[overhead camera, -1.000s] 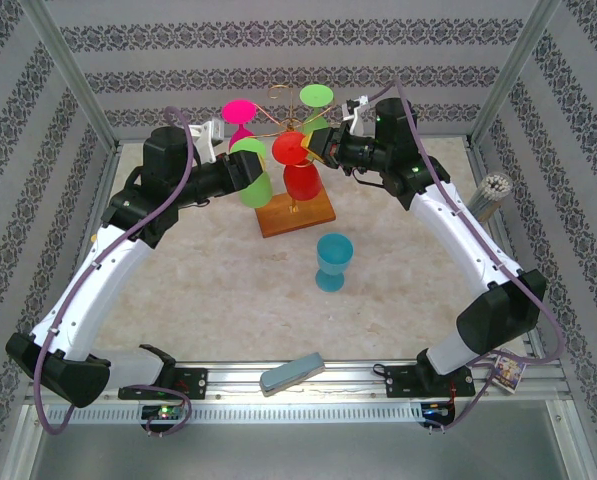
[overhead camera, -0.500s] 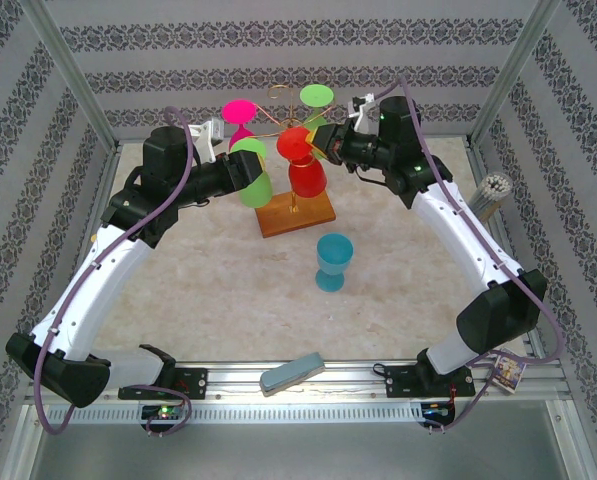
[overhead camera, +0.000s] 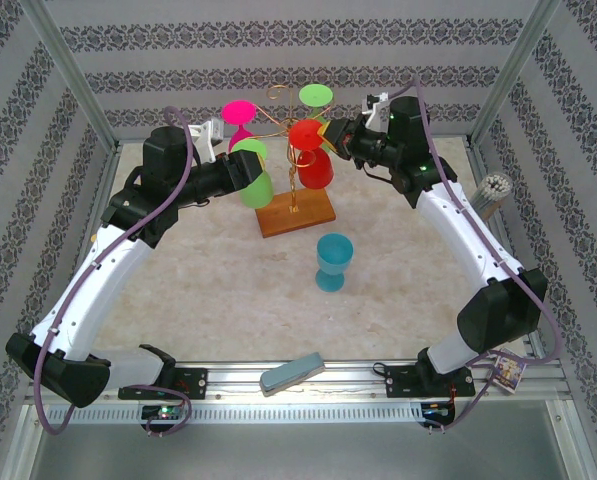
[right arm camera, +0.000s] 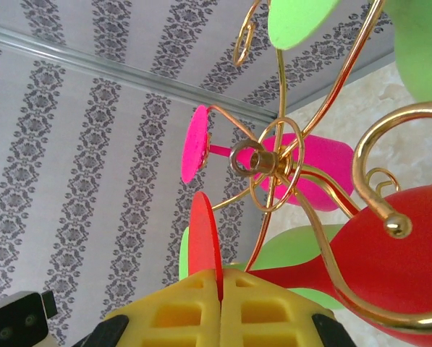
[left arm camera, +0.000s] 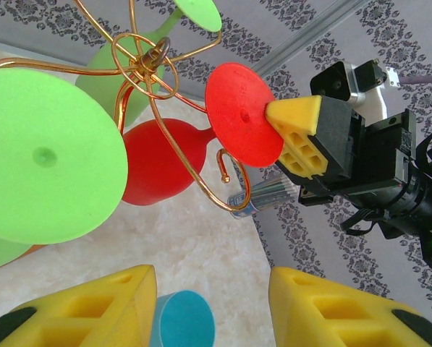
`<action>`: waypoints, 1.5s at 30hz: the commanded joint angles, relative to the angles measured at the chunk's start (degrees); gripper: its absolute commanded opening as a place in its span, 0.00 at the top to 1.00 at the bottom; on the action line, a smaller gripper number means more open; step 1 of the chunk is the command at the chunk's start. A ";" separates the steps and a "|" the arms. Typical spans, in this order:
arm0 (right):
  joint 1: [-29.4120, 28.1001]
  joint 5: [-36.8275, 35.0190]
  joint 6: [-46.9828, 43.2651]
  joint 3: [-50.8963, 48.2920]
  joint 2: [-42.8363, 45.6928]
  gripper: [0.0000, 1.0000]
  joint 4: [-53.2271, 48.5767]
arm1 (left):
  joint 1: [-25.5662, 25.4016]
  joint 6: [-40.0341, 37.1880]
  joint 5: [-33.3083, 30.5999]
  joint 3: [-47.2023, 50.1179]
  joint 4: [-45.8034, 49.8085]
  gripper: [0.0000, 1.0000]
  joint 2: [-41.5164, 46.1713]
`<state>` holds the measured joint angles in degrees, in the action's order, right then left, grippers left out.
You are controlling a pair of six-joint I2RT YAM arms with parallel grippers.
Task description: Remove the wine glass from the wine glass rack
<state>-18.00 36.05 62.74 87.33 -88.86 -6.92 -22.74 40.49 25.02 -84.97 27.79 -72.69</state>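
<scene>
Right claw (right arm camera: 221, 289) clamped on foot of red wine glass (right arm camera: 411, 253) at wine glass rack (right arm camera: 263, 159).

Right gripper (right arm camera: 221, 285) pinching the round foot of a red wine glass (right arm camera: 396, 289), gold wire rack (right arm camera: 255, 160) just behind, pink glass (right arm camera: 313, 170) and green glass (right arm camera: 425, 43) on its arms, striped wallpaper (right arm camera: 92, 144) beyond

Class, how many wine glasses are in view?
5. At the rack: pink glass, far green glass, near green glass, red glass in the right gripper. Blue glass on the table. None looks hidden.
</scene>
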 commanded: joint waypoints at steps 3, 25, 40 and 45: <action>0.68 -0.61 0.99 -1.48 3.05 1.00 3.23 | 0.90 0.11 -0.14 0.26 -2.07 0.54 0.67; 2.78 -0.87 0.30 -11.07 13.98 1.00 1.00 | 0.98 -0.41 -0.13 -1.14 4.00 0.55 2.69; 0.02 -0.54 -3.25 -16.34 23.63 1.00 -4.03 | 0.87 -1.64 -1.03 -1.46 16.96 0.55 7.41; -4.16 -1.49 -6.08 -17.77 26.23 1.00 -6.11 | 0.81 -2.50 -1.56 -1.76 24.36 0.55 10.40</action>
<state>-20.14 35.11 59.55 70.50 -64.40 -12.03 -22.37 39.64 24.32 -85.49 44.91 -64.60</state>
